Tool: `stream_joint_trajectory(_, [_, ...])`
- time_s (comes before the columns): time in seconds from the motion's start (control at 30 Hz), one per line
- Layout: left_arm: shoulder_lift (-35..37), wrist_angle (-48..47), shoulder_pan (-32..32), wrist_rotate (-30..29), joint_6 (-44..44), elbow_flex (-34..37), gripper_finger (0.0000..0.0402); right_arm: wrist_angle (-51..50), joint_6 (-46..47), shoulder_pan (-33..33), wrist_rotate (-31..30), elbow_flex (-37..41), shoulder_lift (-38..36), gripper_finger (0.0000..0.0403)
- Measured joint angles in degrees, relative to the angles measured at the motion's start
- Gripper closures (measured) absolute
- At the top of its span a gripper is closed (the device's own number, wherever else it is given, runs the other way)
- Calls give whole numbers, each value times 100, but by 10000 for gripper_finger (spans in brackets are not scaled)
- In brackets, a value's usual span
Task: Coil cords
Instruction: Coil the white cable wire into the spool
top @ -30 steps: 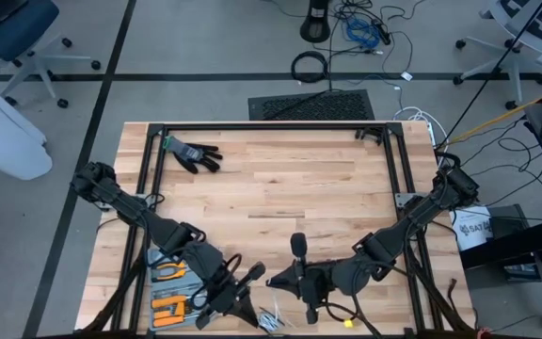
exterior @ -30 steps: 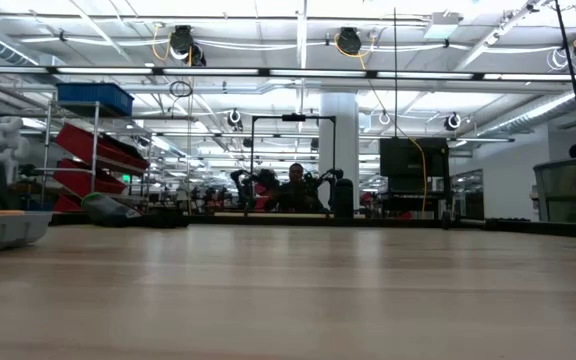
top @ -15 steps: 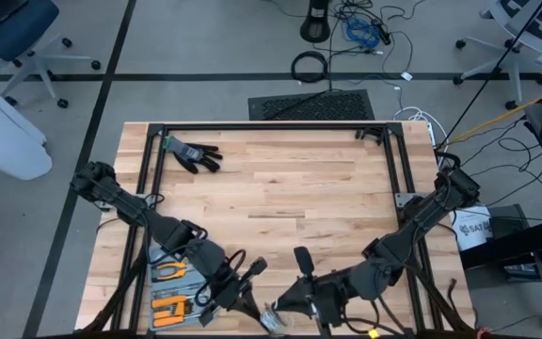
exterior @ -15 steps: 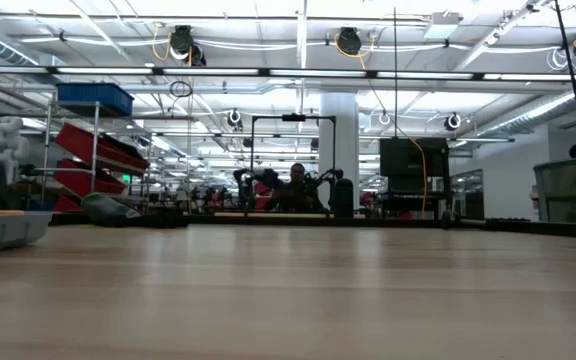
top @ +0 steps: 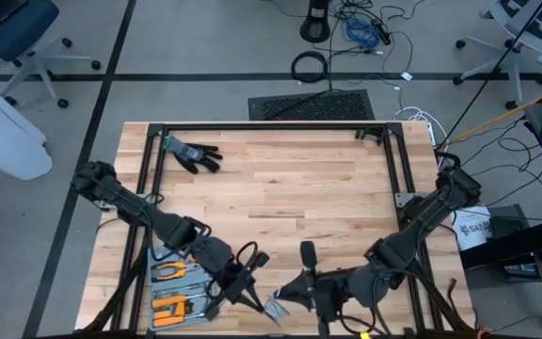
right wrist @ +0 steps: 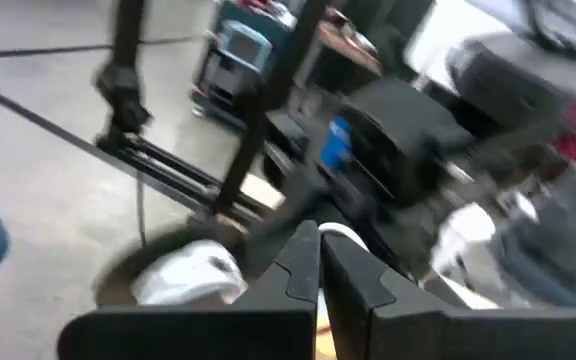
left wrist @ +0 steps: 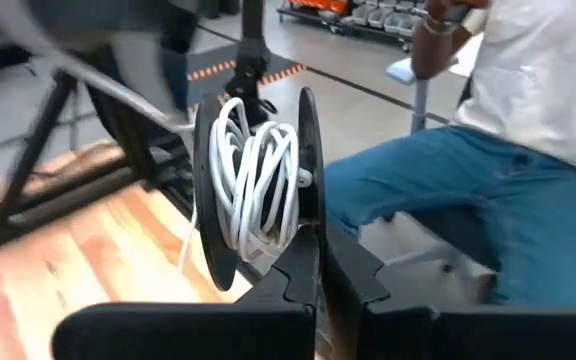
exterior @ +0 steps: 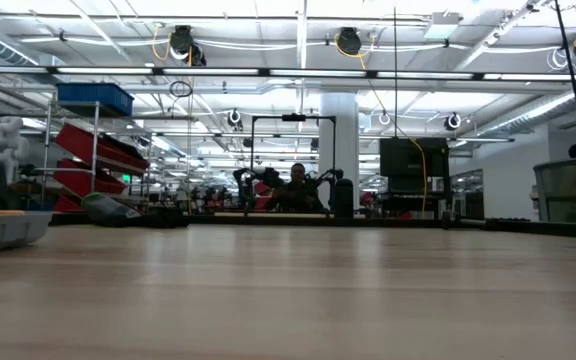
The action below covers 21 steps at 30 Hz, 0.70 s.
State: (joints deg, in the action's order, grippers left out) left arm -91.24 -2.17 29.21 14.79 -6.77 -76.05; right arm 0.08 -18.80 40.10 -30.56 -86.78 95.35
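Note:
A black spool (left wrist: 258, 195) wound with white cord (left wrist: 258, 180) is in my left gripper (left wrist: 318, 275), which is shut on it near the table's near edge (top: 246, 282). A strand of the cord (left wrist: 190, 245) hangs from the spool. In the high view a white bundle (top: 276, 306) shows between the two grippers. My right gripper (right wrist: 318, 265) is shut and stands close to the right of it (top: 293, 292). Something white (right wrist: 183, 275) lies beyond its fingers. Neither arm shows in the low view. My left gripper pinches the rim of one black flange of the spool (left wrist: 306, 235) between its two fingers. The spool stands up beyond the fingertips, its axle across the fingers, lifted clear of the table. My right gripper: I cannot tell whether it touches the cord.
A black glove (top: 193, 153) lies at the table's far left. Orange-handled tools (top: 170, 290) lie at the near left, under my left arm. A person in blue trousers (left wrist: 468, 200) sits just past the table's near edge. A black frame (top: 271, 127) runs around the table.
My right gripper has gone toward the table's near edge and closer to my left gripper and the white bundle. My left gripper has kept near the same place, shifting a little toward the far edge with the spool.

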Motion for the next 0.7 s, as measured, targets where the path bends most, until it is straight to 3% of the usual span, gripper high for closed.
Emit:
stream_joint_trajectory(0.07, [2, -96, 93, 8, 48, 0, 395, -214, 253, 15, -273, 0, -42, 400])
stream_joint_trajectory(0.17, [36, -400, 218, -32, 179, 0, 395, -744, 871, 55, -225, -2, -81, 389])
stream_joint_trajectory(0.4, [528, -1981, 205, -551, 919, 0, 395, -2271, 2818, 308, -687, -2, 257, 329])
stream_joint_trajectory(0.6, [975, -2639, -61, -1057, 1237, 0, 395, -2307, 3045, 255, -995, 0, 789, 266])
stream_joint_trajectory(0.7, [1078, -2775, -161, -1223, 1239, 0, 395, -1781, 3114, 117, -1129, 0, 1082, 243])
